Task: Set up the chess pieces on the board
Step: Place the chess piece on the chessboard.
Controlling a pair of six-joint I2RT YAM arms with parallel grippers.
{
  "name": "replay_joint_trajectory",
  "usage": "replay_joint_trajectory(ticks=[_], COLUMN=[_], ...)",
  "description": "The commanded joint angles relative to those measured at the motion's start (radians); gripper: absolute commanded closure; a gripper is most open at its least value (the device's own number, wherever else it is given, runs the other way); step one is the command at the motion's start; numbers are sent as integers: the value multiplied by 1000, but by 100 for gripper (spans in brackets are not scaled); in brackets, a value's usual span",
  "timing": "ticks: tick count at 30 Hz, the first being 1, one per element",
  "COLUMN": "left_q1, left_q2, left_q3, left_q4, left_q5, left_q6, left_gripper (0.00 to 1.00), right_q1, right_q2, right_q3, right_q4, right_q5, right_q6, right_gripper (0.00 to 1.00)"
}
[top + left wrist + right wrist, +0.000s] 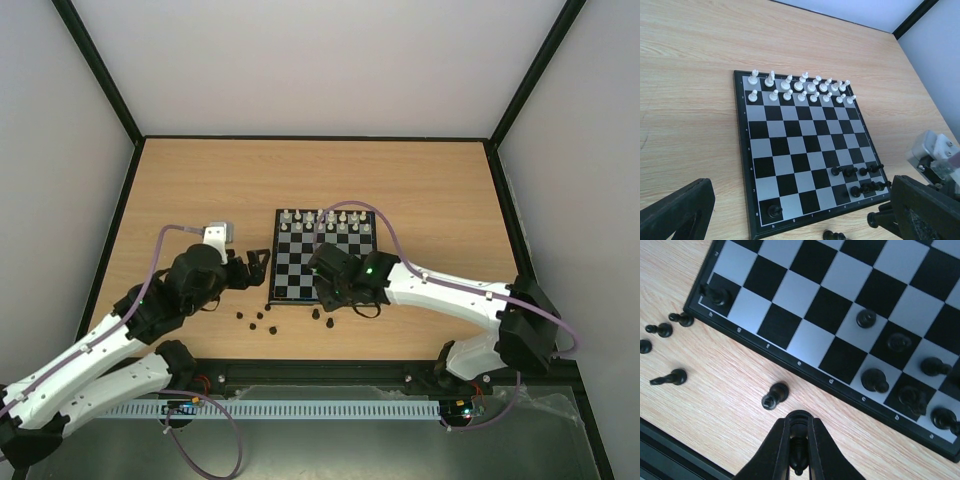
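Chess pieces [875, 381]: several stand on the board [801, 365] in the near rows, right side, plus one in the near-left corner. The rest lie loose on the desk [730, 405] off that corner. Right tool [799, 422] pinches one piece [798, 455], long axis along the fingers, just off the board's near edge. Empty near-row squares lie straight ahead and slightly left. Left tool [250, 268] is spread and empty by the board's left edge. Right arm is nearer.

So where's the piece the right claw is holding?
In the right wrist view, the piece is pinched in the right gripper, over the table just off the board's near edge, close to a loose piece.
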Motion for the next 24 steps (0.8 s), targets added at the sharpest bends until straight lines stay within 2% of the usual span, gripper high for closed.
replay_joint_trajectory(ticks=[1, 12, 24], left_q1=[6, 6, 7], left_q2=[-36, -112, -135], left_q3=[22, 33, 33], left_q4=[-17, -33, -49], left_q5=[-27, -39, -68], left_q6=[-5, -6, 1], left_gripper=[1, 1, 1], right_q1=[-6, -11, -35], right_q2=[55, 173, 370], right_q3=[69, 178, 302], right_q4=[-57, -51, -48], right_q5=[13, -5, -38], right_q6=[-50, -106, -164], right_gripper=[93, 92, 92])
